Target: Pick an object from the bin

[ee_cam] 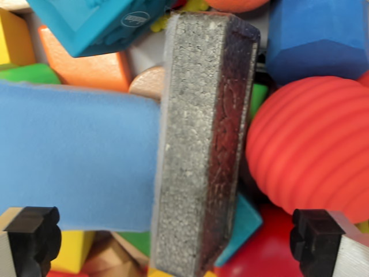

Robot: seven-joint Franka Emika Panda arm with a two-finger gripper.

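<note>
My tool [184,242] stands spread wide with nothing between the fingers: one black pad [34,239] sits at the wrist view's lower left corner, the other at the lower right, and neither touches anything that I can see.

Going from the wrist view's left: under my left pad lies a soft blue foam piece [75,156], broad and flat, running across to the middle. Behind it I see a yellow block [14,37], a green piece [29,74] and an orange block [86,63], with a teal block [92,20] on top at the upper edge. All of these crowd together in the bin, whose walls I cannot see from here.

In the middle stands the grey sponge block [199,144], on edge, tall and narrow, its speckled face toward me and a darker side turned to the right. It lies squarely between my pads, so I judge it the thing to take. To its right, close beside it, is the ribbed red ball [311,144], with a dark blue block [317,37] above.

To do it well I would go straight down, keeping the grey block centred, so my left finger slips between it and the blue foam and my right one clears the ball. The ball could roll and nudge the block; I would close slowly.
</note>
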